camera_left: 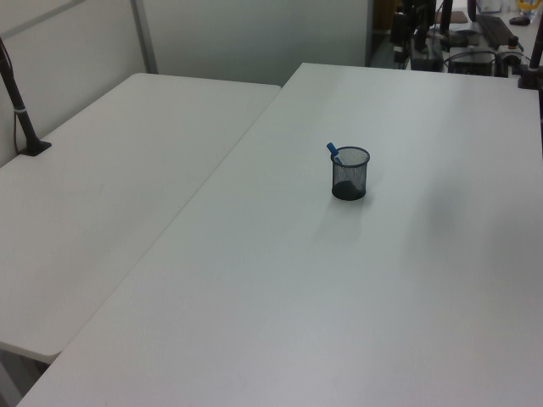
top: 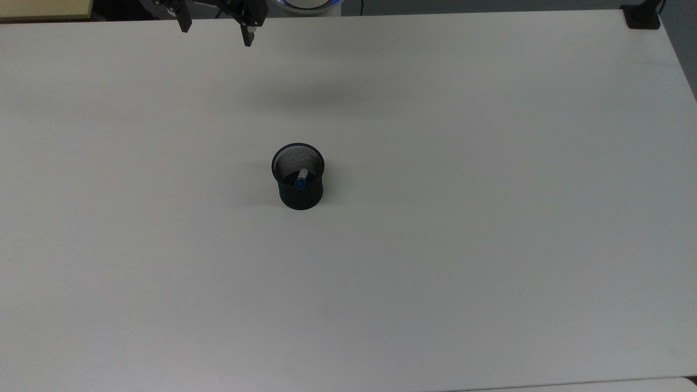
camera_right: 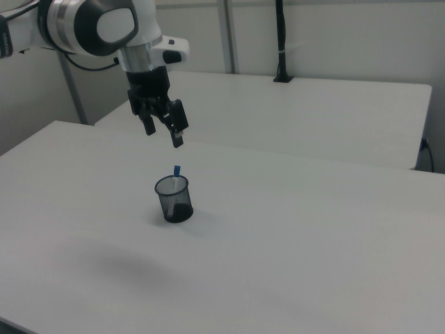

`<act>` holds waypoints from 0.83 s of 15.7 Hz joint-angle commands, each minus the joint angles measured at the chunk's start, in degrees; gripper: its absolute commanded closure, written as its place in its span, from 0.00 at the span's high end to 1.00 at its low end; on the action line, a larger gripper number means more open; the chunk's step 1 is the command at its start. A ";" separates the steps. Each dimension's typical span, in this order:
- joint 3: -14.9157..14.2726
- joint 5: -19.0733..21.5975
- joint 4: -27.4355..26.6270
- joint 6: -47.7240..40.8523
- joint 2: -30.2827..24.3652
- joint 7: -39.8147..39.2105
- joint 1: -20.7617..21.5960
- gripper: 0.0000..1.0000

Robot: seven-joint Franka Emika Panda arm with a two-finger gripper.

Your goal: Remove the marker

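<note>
Marker: I see the marker [top: 301, 178] standing in the black mesh cup [top: 298, 177], leaning, blue cap up. In the left view its cap [camera_left: 333, 150] pokes above the rim on the left view's left side; in the right view the cap [camera_right: 176, 170] rises just over the far rim.
Cup: it stands upright near the middle of the white worktop [top: 490, 218], with nothing else close to it.
Tool: my tool [top: 215, 30] hangs at the top view's upper edge, left of the cup's line and well apart from it. In the right view the tool [camera_right: 163, 134] hovers above and slightly to the right view's left of the marker, clear of it.
Fingers: spread apart, pointing down, holding nothing.
Second worktop: another white worktop [camera_left: 110, 170] adjoins mine on the left view's left.
</note>
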 commanded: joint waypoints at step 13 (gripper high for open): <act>-0.11 1.32 0.26 0.00 -0.07 -1.58 0.07 1.00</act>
